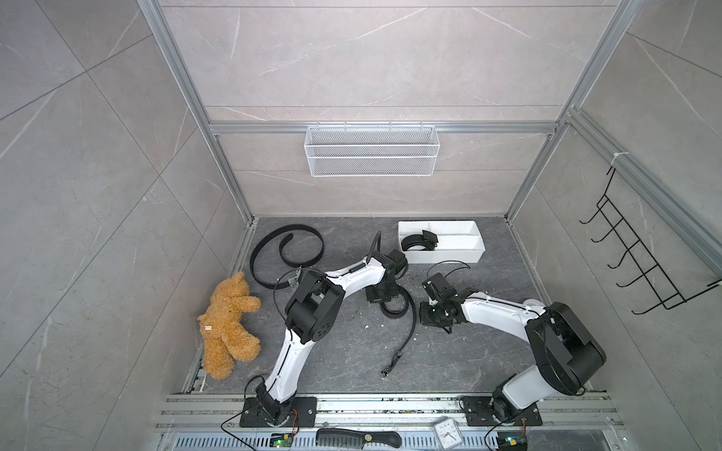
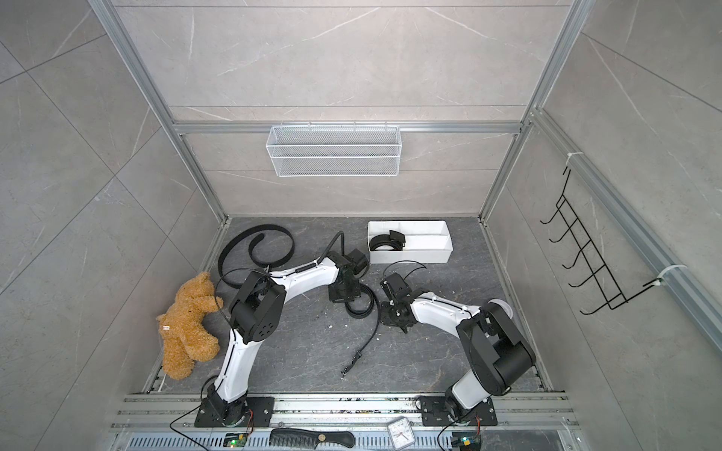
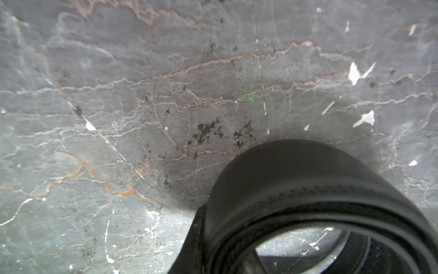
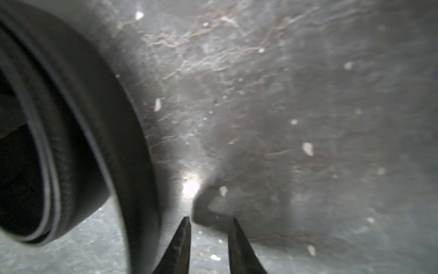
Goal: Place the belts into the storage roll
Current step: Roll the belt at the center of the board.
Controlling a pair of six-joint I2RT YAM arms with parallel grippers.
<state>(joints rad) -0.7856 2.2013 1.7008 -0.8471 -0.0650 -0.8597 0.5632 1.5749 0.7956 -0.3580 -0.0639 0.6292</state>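
The storage roll is a white divided tray (image 1: 441, 255) (image 2: 410, 255) at the back right of the floor, and one coiled belt (image 1: 420, 243) lies in its near-left compartment. A wide black belt (image 1: 287, 254) lies in a spiral at the back left. A third belt (image 1: 392, 310) is partly coiled mid-floor, its tail running to a buckle (image 1: 392, 363). My left gripper (image 1: 381, 295) (image 3: 225, 237) is shut on that coil's wall, one finger outside and one inside. My right gripper (image 1: 429, 316) (image 4: 211, 218) stands just right of the coil, narrowly open with nothing between its fingers.
A brown teddy bear (image 1: 228, 326) lies at the left edge. A white wire basket (image 1: 371, 150) hangs on the back wall and a black hook rack (image 1: 633, 254) on the right wall. A comb (image 1: 357, 437) and a small clock (image 1: 447, 433) lie on the front rail.
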